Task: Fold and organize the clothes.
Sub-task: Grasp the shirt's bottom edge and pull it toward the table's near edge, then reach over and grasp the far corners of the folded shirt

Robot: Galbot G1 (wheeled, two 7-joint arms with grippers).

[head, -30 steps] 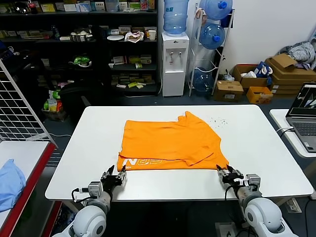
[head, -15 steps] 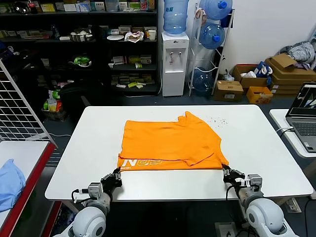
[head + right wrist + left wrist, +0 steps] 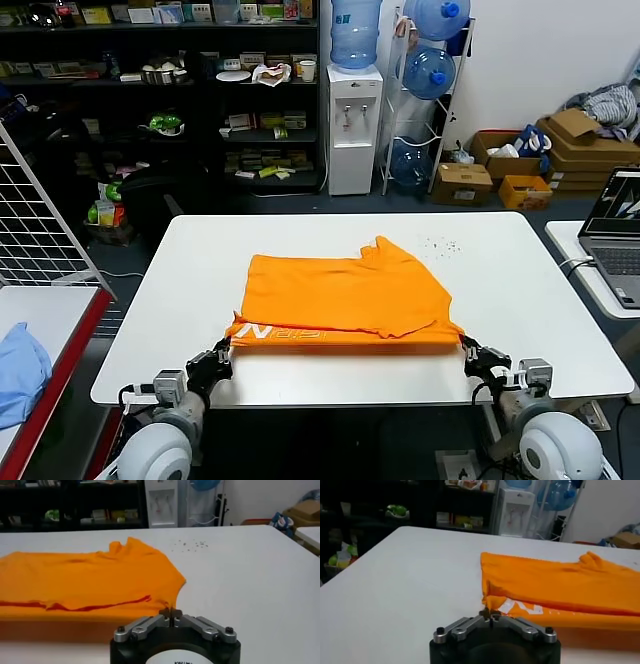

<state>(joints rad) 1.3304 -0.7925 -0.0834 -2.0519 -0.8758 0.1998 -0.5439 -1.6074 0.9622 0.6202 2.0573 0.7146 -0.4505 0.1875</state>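
The white rectangular table [image 3: 520, 300] lies bare on both sides of the folded bright orange cotton T-shirt [image 3: 345, 295], and along its far edge, so a gripper could pass there. A scatter of small dark specks [image 3: 438, 246] (too small to identify) sits near the shirt's far right corner. The near edge strip is narrow.

Orange T-shirt [image 3: 345, 295], white lettering [image 3: 285, 335]
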